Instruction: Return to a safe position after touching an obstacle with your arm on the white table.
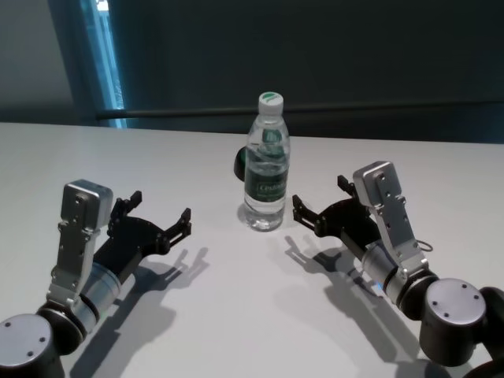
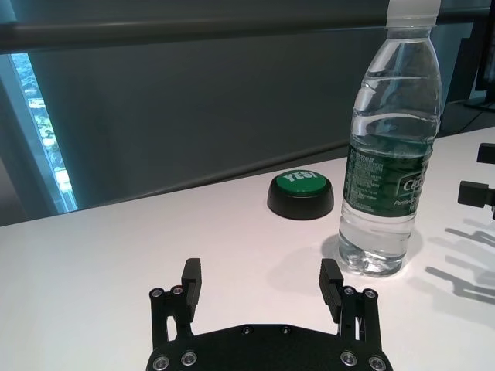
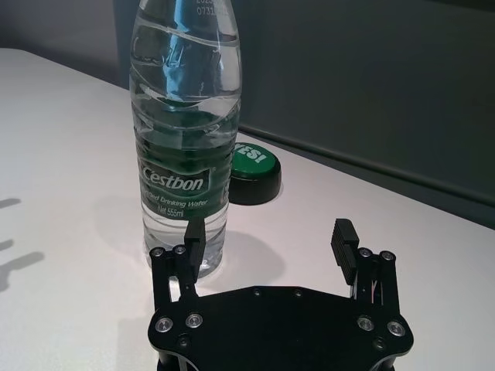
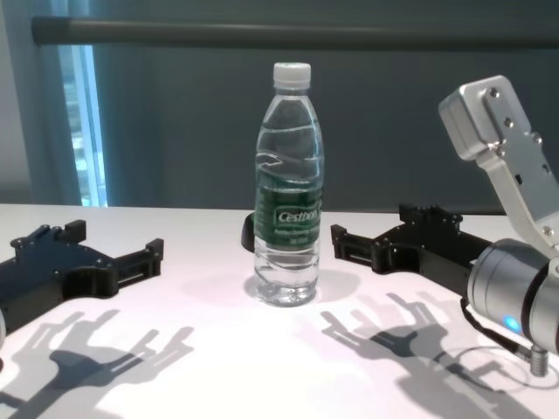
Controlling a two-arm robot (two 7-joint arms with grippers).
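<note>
bottle (image 1: 265, 164) upright, right tool (image 1: 319, 205) beside (open)

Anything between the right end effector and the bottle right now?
Nothing: in the chest view only bare white table separates the open right end effector from the upright water bottle. The head view agrees.
</note>
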